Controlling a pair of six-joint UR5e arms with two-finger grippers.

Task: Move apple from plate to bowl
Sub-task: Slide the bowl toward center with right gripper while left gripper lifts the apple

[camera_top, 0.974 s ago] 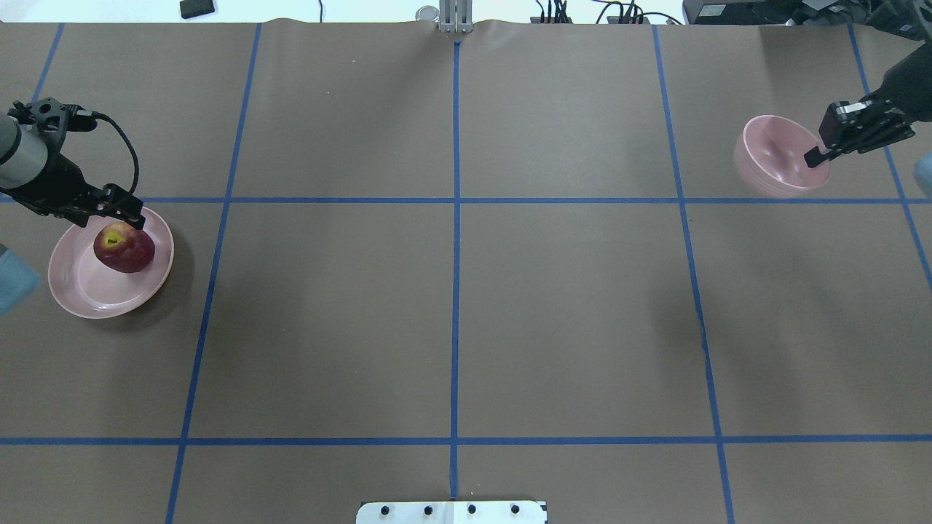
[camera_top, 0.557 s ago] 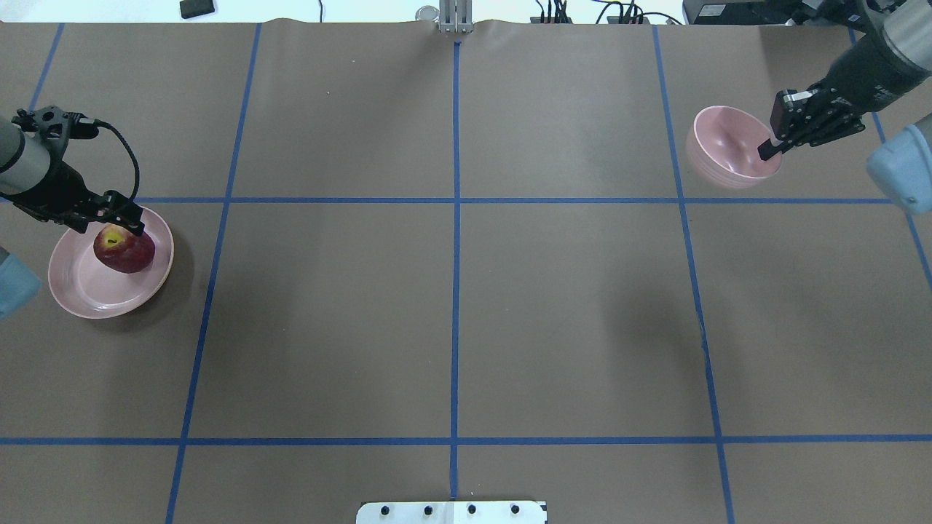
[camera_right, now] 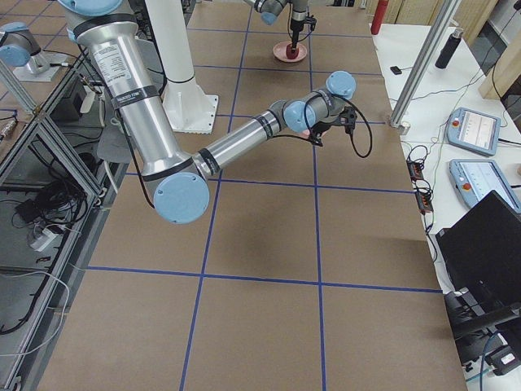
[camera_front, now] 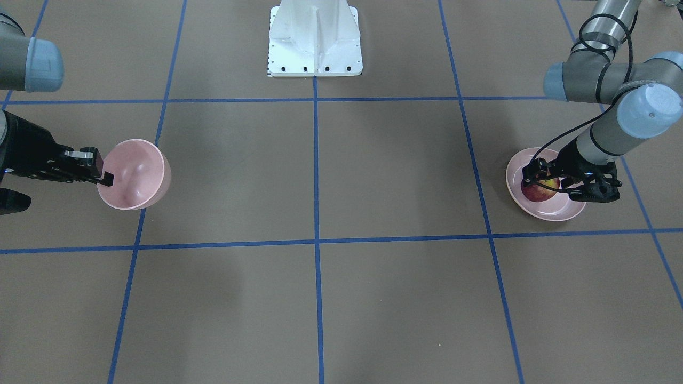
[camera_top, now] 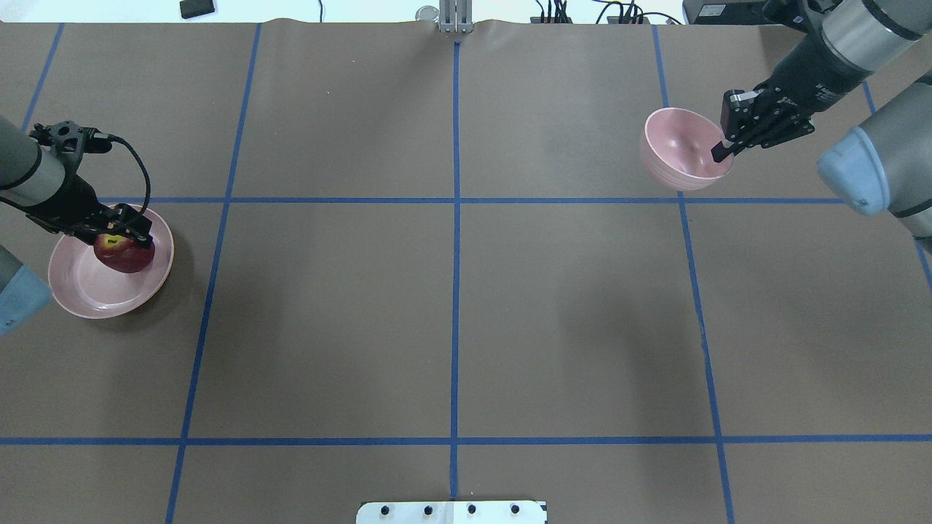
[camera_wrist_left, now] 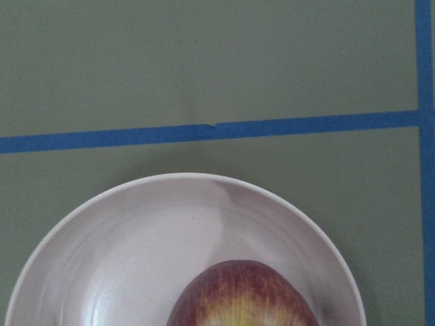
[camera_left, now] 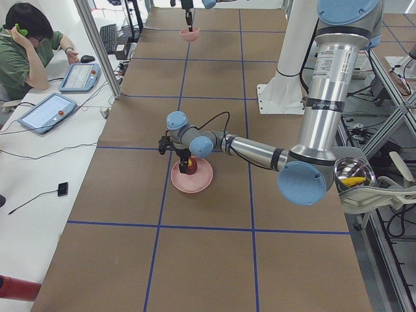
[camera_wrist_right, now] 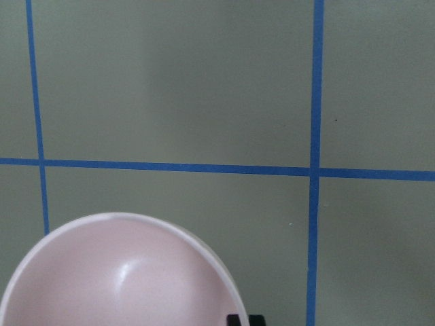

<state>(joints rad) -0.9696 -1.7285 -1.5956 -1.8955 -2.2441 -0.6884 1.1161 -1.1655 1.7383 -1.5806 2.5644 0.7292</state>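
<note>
The dark-red apple [camera_top: 125, 255] lies on the wide pink plate [camera_top: 80, 291] at the table's left end. My left gripper [camera_top: 120, 236] is open and low over the apple, one finger on each side of it; the front-facing view shows this too, with gripper [camera_front: 560, 182], apple [camera_front: 540, 189] and plate [camera_front: 555, 214]. The left wrist view shows the apple's top [camera_wrist_left: 245, 295] and the plate's rim [camera_wrist_left: 204, 182]. My right gripper [camera_top: 721, 149] is shut on the rim of the small deep pink bowl [camera_top: 677, 149] and holds it tilted above the table; the bowl also shows in the front-facing view [camera_front: 136, 173] and the right wrist view [camera_wrist_right: 122, 272].
The brown table is marked with blue tape lines [camera_top: 455, 200]. The white robot base [camera_front: 315, 42] stands at the near middle edge. An operator [camera_left: 26, 49] sits with tablets beside the table's far side.
My right gripper has carried the bowl leftward, toward the table's middle. My left gripper has come down over the apple. The apple and the plate have not moved.
</note>
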